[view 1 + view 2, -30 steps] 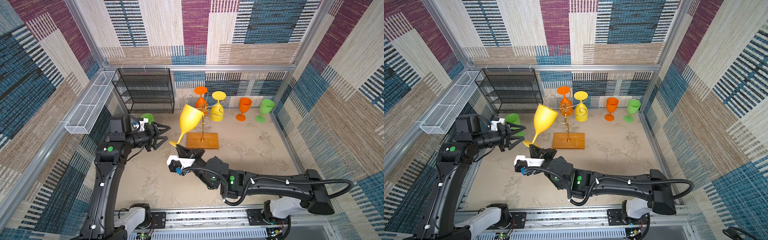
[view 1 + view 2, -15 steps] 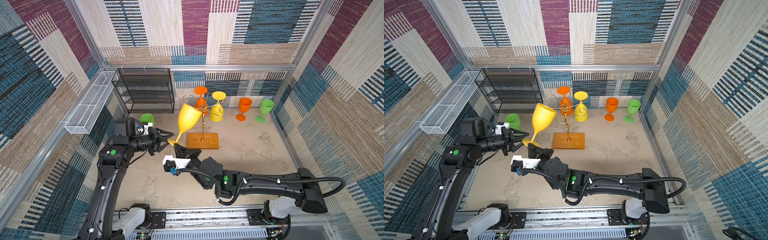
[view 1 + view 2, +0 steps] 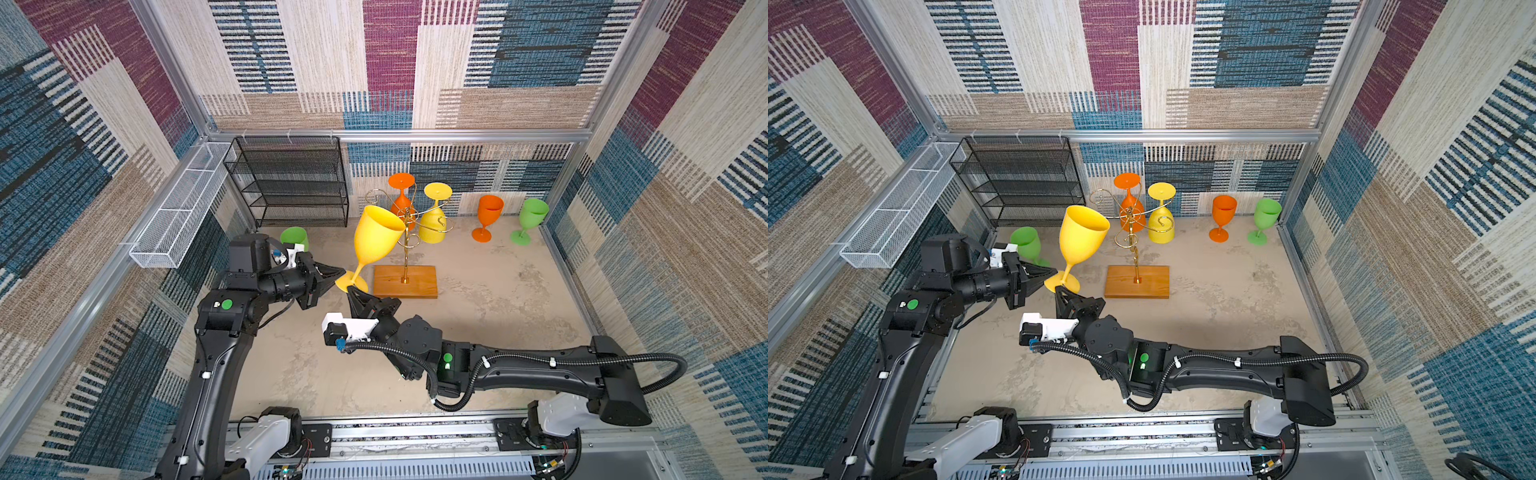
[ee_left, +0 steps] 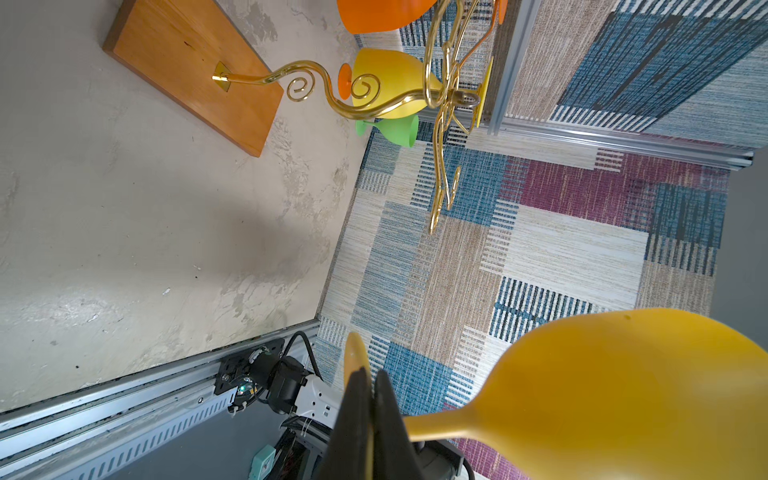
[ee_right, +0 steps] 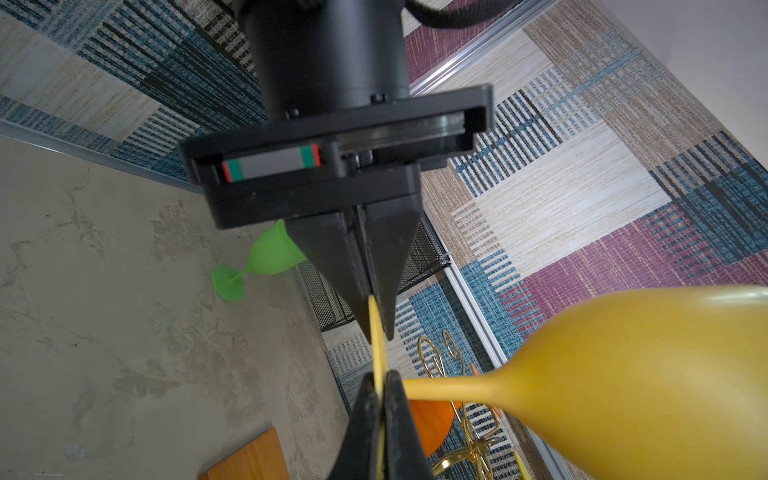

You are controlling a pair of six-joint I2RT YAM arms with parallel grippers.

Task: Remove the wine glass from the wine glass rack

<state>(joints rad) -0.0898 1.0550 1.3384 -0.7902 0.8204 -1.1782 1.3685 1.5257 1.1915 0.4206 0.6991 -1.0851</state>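
Patchwork-cloth walls [image 3: 498, 62], grey floor [image 3: 498, 332]. Task looks mostly done: yellow wine glass [image 3: 376, 241] is off the wine glass rack [image 3: 405, 281], held bowl-up & a bit tilted just left of it, mid-frame in a top view. From below, the right gripper [image 3: 352, 292] pinches its foot, jaws all but closed on the thin rim. From frame left, the left gripper [image 3: 340, 275] is clamped on the foot too. Left to do, prob.: hand over, set down. Vs 1 s ago: left gripper was wide open & apart from the foot; now it grips it.

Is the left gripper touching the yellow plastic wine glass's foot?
Touching. The right wrist view shows the left gripper shut on the yellow plastic wine glass by its foot.
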